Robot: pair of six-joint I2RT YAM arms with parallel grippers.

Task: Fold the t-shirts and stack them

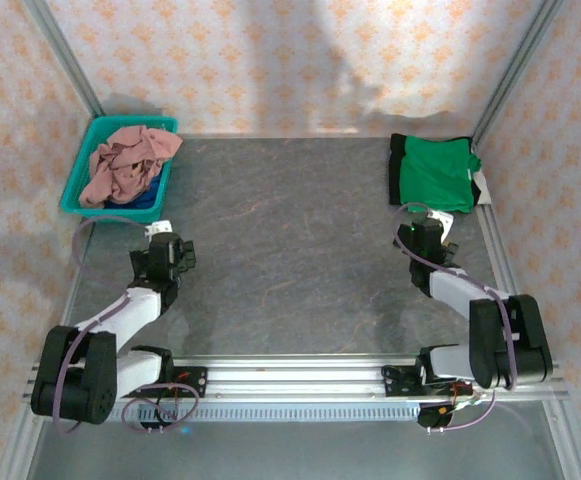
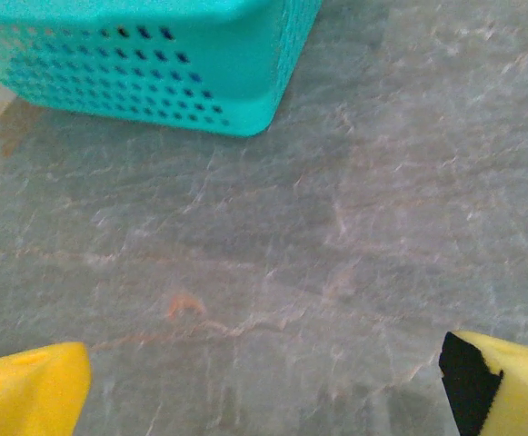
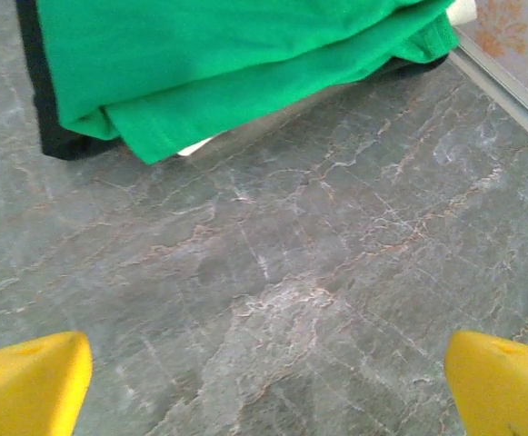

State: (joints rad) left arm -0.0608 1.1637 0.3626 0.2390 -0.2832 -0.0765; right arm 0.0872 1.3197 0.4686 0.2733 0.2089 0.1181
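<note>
Two shirts are stacked at the far right corner of the worktop (image 1: 290, 260): green t-shirt (image 1: 435, 172) folded on top, black t-shirt (image 1: 397, 163) underneath, with its black edge sticking out along the stack's left side. Something white (image 3: 195, 145) peeks from under the green fold at the near edge, can't tell what. Two more are unfolded: pink t-shirt (image 1: 125, 165) crumpled in a heap, with a bit of blue t-shirt (image 1: 146, 200) showing below it, both inside the teal basket (image 1: 73, 192) at the far left corner. Right gripper (image 3: 268, 354) is just on the near side of the green/black stack, not touching it, with its yellow fingers (image 3: 27, 386) spread wide and bare worktop between them, holding nothing. Left gripper (image 2: 265, 363) is just on the near side of the basket's near right corner, jaws likewise wide apart over bare worktop, released, clear of the basket wall. Both arms reach out from the near edge, left toward the basket, right toward the stack. Middle of the worktop is grey stone pattern.
</note>
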